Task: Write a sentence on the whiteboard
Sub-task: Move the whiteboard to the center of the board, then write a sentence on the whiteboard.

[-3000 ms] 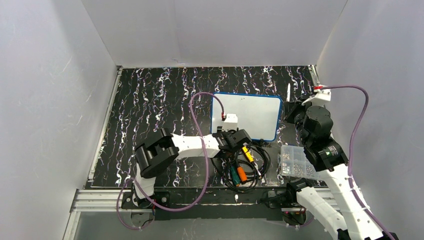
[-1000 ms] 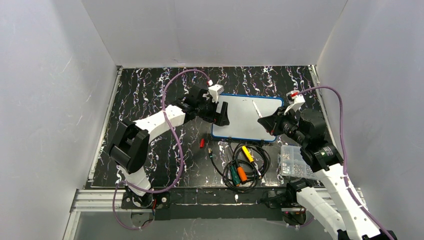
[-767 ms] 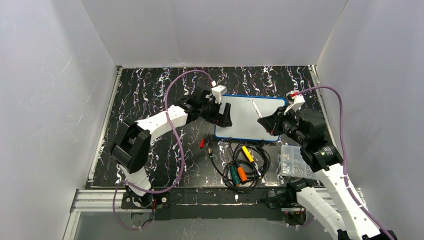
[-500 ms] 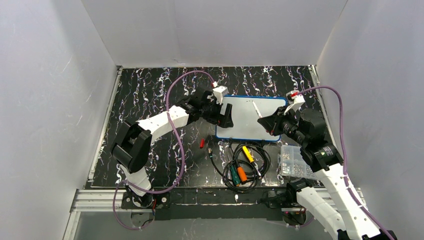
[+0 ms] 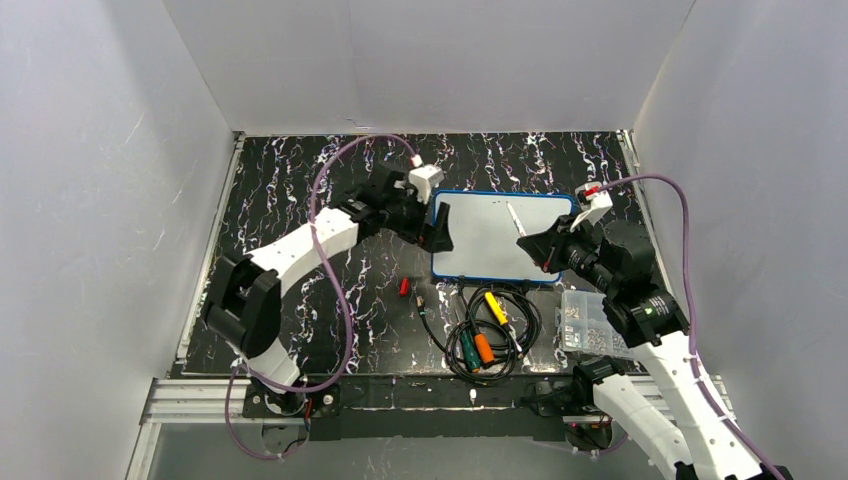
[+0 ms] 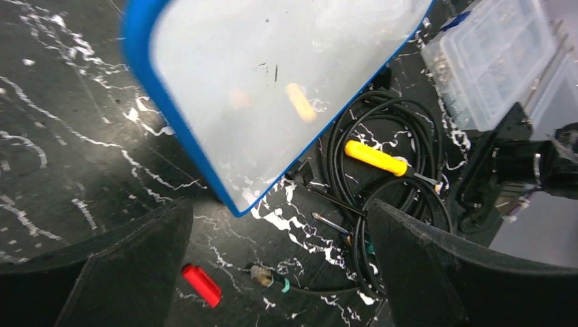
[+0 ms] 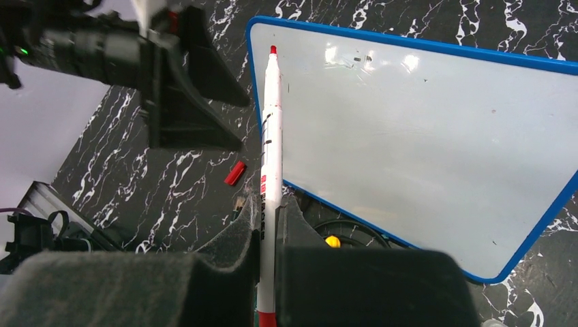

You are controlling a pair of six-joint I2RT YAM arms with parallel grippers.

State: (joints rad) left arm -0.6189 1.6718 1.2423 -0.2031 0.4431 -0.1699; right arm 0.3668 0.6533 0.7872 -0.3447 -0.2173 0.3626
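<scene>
The whiteboard (image 5: 495, 245) lies flat on the black marbled table, blue-rimmed, and also shows in the left wrist view (image 6: 272, 82) and right wrist view (image 7: 422, 136). Its face is white with a few tiny dark specks, and no sentence is in view. My right gripper (image 5: 537, 248) (image 7: 270, 238) is shut on a white marker (image 7: 271, 143) whose red tip points over the board's left part. My left gripper (image 5: 437, 226) (image 6: 279, 272) hangs open by the board's left edge with nothing between its fingers. A red cap (image 5: 404, 286) (image 6: 202, 285) lies on the table below it.
A coil of black cable with yellow, orange and green-handled tools (image 5: 485, 330) lies in front of the board. A clear screw box (image 5: 590, 325) stands at the right, near my right arm. White walls close in three sides.
My left gripper has drawn back a little to the left from the board's edge and its jaws have widened. The board slid slightly right before that. The right arm has moved left and a little lower.
</scene>
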